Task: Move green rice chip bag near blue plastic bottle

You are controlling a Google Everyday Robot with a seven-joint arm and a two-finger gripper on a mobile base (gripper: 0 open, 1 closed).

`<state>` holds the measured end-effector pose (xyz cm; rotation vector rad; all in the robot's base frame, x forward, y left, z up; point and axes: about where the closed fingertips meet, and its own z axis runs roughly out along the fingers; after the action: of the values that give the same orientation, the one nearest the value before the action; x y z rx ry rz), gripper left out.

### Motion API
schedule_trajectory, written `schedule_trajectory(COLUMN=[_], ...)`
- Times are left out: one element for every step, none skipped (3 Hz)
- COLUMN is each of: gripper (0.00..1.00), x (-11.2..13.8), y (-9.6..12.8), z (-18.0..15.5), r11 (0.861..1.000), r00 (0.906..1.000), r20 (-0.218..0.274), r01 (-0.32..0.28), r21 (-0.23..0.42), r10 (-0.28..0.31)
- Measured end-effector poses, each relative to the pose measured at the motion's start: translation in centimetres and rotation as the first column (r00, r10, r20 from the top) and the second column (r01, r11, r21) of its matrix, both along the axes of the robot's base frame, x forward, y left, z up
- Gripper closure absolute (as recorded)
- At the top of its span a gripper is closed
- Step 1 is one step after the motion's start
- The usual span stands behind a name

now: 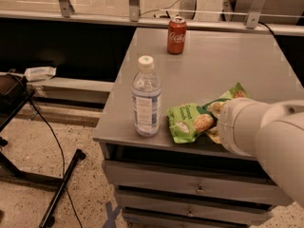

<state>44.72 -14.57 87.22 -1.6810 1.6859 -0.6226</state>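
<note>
The green rice chip bag (189, 122) sits just beside the blue plastic bottle (146, 99), at its 3 o'clock, so the gripper (214, 122) at the bag's 3 o'clock end, its grip impossible to tell behind the arm, should back away gently without toppling the bottle.

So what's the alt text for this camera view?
The robot's gripper is, its grip impossible to tell behind the arm, at one end of a green rice chip bag at the front edge of the grey table, close beside a blue plastic bottle; a red soda can stands farther back.
</note>
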Motion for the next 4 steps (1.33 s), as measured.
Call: schedule_trajectory(gripper=[0.31,0.08,0.0,0.0], x=[-0.2,0.6,1.6,2.4], y=[0.6,0.1,-2.6,-5.2], z=[-0.1,0.8,3.1,4.6], r11=[0.999,0.999,1.0,0.994], r00=[0.9991,0.9952,0.9797,0.9621], r20=[-0.04,-0.096,-0.2,-0.272], r01=[-0.018,-0.025,0.006,0.044], r21=[-0.027,-0.046,-0.008,0.098], r10=[0.017,0.021,-0.007,-0.016])
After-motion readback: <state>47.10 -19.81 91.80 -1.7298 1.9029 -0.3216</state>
